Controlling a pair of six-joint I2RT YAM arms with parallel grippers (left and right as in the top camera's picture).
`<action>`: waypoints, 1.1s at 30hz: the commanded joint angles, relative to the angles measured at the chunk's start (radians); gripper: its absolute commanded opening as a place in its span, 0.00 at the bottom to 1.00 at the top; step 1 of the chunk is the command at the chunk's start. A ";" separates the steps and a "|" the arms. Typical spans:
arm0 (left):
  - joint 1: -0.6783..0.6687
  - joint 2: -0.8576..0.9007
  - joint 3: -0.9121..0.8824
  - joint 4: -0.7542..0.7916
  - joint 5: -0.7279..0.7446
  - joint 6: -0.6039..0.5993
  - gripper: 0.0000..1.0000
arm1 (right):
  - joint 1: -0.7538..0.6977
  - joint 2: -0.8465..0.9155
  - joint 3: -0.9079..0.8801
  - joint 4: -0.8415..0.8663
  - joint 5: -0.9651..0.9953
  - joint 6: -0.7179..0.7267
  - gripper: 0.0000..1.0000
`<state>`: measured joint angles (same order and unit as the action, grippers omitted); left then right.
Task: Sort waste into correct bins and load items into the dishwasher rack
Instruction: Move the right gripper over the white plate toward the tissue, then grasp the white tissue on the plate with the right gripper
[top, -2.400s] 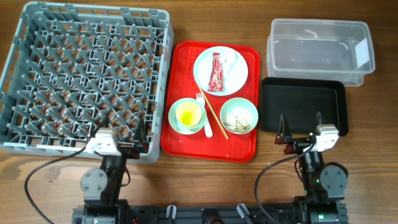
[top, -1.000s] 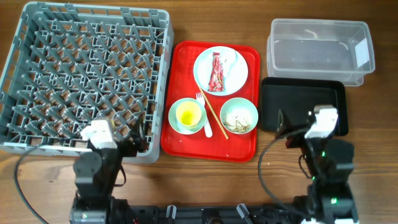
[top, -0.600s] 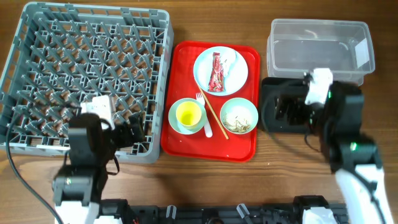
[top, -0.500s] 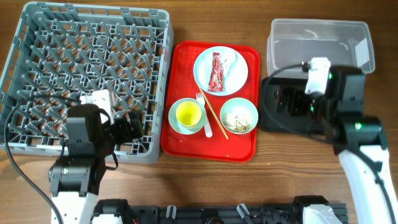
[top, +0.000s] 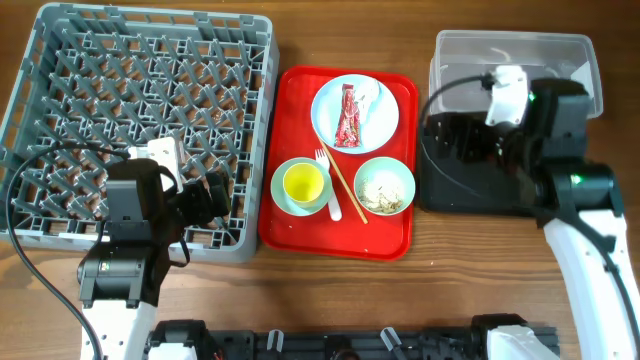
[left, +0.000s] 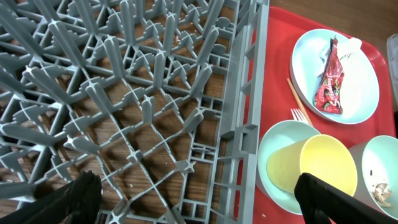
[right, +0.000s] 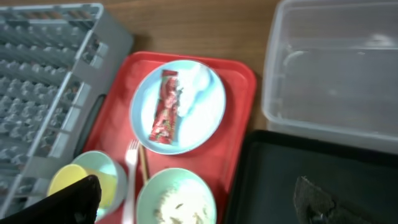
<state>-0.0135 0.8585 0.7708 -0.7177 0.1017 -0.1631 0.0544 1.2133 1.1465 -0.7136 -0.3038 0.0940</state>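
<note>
The grey dishwasher rack (top: 150, 20) stands empty at the left. On the red serving tray (top: 290, 120), a mint plate (top: 372, 125) holds the red wrapper (top: 347, 115) and white tissue (top: 372, 93). One mint bowl (top: 284, 198) holds the yellow cup (top: 302, 183); the other (top: 384, 186) holds rice scraps. Fork (top: 324, 168) and chopstick (top: 347, 188) lie between them. The clear tub (top: 470, 60) and black tray (top: 445, 195) are at the right. My left gripper (left: 199, 208) is open over the rack's front right corner (left: 245, 134). My right gripper (right: 196, 208) is open above the black tray (right: 280, 180).
The red serving tray sits between the rack and the bins, close to both. Bare wooden table runs along the front edge. The right arm covers much of the black tray in the overhead view. The tub (right: 336, 68) is empty.
The right arm has lifted from the front edge and moved forward. The left still hangs over the rack's front right corner, the right over the black tray near the tub. Nothing on the table moved.
</note>
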 joint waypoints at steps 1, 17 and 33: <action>0.005 0.000 0.019 0.010 -0.002 -0.009 1.00 | 0.069 0.109 0.147 -0.043 0.031 0.045 1.00; 0.005 0.000 0.019 0.018 -0.002 -0.009 1.00 | 0.333 0.568 0.381 0.153 0.395 0.358 0.92; 0.005 0.000 0.019 -0.003 -0.002 -0.009 1.00 | 0.356 0.899 0.381 0.262 0.475 0.670 0.81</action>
<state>-0.0135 0.8585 0.7715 -0.7151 0.1017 -0.1631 0.4110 2.0789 1.5143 -0.4622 0.1368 0.6613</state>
